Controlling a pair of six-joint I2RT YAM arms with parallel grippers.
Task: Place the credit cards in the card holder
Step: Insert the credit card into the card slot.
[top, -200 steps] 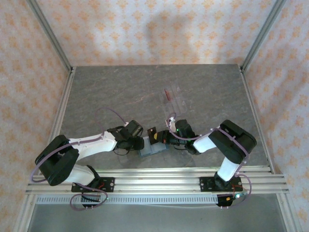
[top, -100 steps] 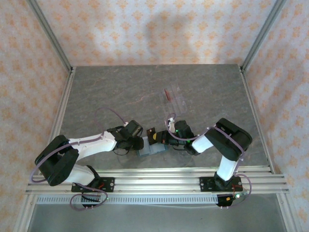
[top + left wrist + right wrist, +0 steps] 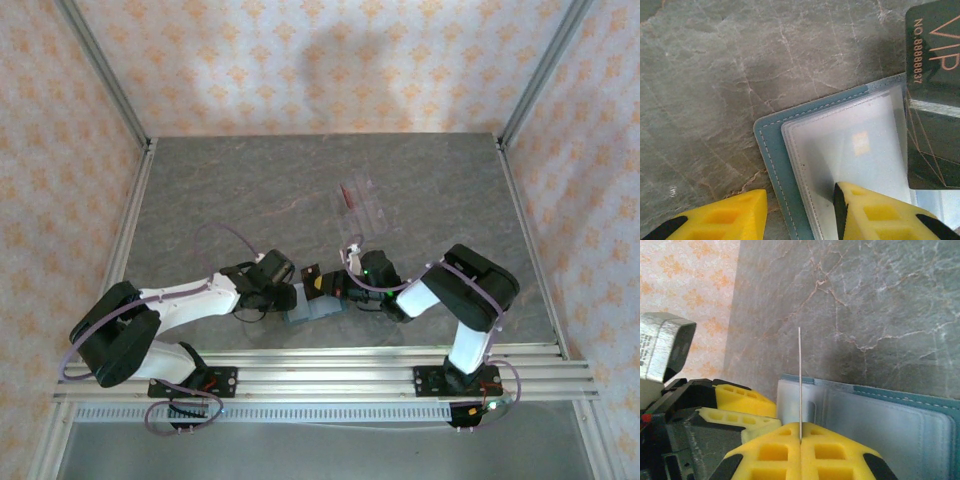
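- The right tool [image 3: 800, 440] is pinched tight on one credit card [image 3: 800, 370], with its yellow foam pads meeting flat on both faces. The card stands on edge and shows as a hairline from that wrist.
- Just ahead of and below that tool lies the card holder [image 3: 880, 415], opened flat on the desk [image 3: 250, 190]. It has a teal stitched cover outside and pale frosted plastic sleeves inside.
- The left tool [image 3: 799, 214] is partly open and grips nothing. One finger is over a sleeve and the other over bare desk just beside the holder's corner, probably to pin it.
- From the left wrist, the card's dark face with copper "VIP" lettering hangs over the holder's far side.
- The card looks light, stiff and slick. I would hold it by the trailing edge, leaving the leading edge free for the slot.
- The sleeves look thin and floppy, so a mouth may buckle unless the holder is held down.
- Far beyond both tools, a mauve card [image 3: 345, 193] stands in a clear rack [image 3: 365, 210].
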